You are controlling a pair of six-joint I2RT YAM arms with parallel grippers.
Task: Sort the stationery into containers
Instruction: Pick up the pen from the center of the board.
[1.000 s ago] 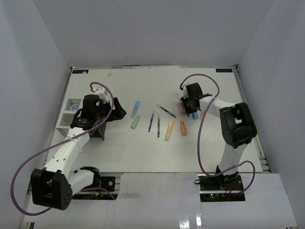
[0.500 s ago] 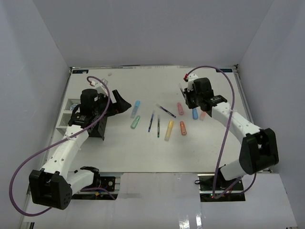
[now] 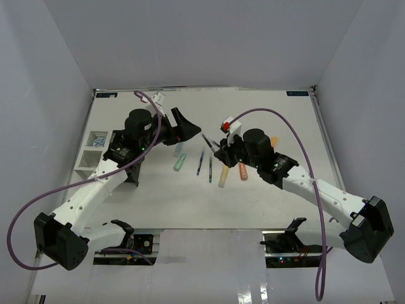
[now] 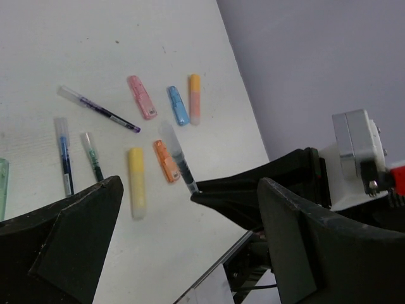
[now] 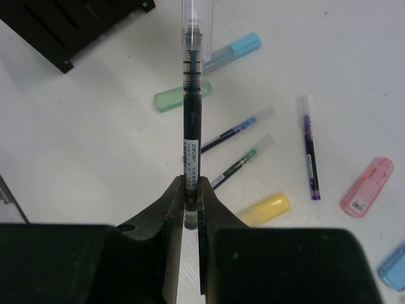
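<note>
Right gripper (image 5: 191,190) was clamped on the lower end of a dark pen (image 5: 192,107). In the right wrist view the pen ran straight up the frame, its clear cap cut off at the top edge. In the top view that arm stretched from the lower right corner to the centre, and the pen poked toward the upper left.

The left gripper (image 3: 183,130) hung left of centre with jaws wide apart. Its arm bent up from the lower left corner and hid part of the organizer (image 3: 131,176). The tray (image 3: 87,166) sat at the left edge, with the roll (image 3: 98,140) in its upper compartment.

A green marker (image 3: 180,163) and a yellow marker (image 3: 224,174) lay mid-frame on the table (image 3: 158,202). The right arm covered the pink marker (image 4: 142,96) and a blue marker (image 4: 178,105) from above; the left wrist view showed them, side by side near its top.
</note>
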